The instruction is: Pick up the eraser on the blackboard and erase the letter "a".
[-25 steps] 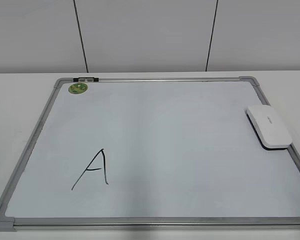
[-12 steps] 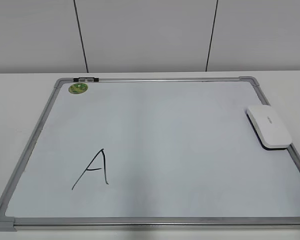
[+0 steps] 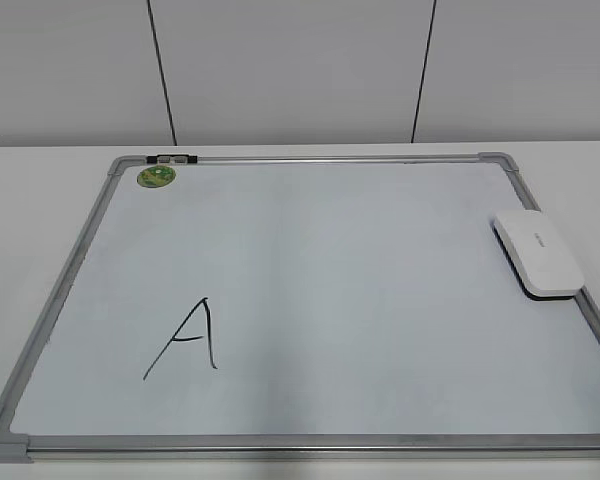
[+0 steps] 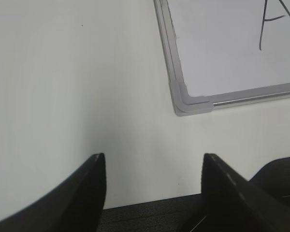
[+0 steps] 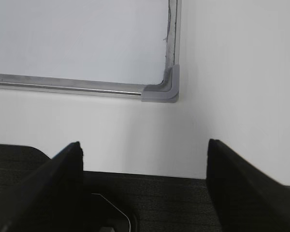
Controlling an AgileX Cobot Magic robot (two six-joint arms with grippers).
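The blackboard [image 3: 72, 262] is a white board with a silver-grey frame, lying flat on the table. The white eraser [image 3: 537, 252] lies on its right edge, dark underside down. A large black capital "A" [image 3: 188, 338] is drawn at the lower left, and part of it shows in the left wrist view [image 4: 270, 19]. No small lowercase "a" shows in any view. My left gripper [image 4: 153, 162] is open and empty over the table, short of the board's near-left corner [image 4: 183, 104]. My right gripper [image 5: 144, 147] is open and empty, short of the near-right corner [image 5: 162, 92]. Neither gripper shows in the exterior view.
A green round magnet [image 3: 156, 177] sits at the board's far-left corner next to a small grey clip [image 3: 172, 158]. The white table [image 3: 40, 190] surrounds the board, with a grey panelled wall behind. A dark strip runs along the table's front edge [image 5: 174, 198].
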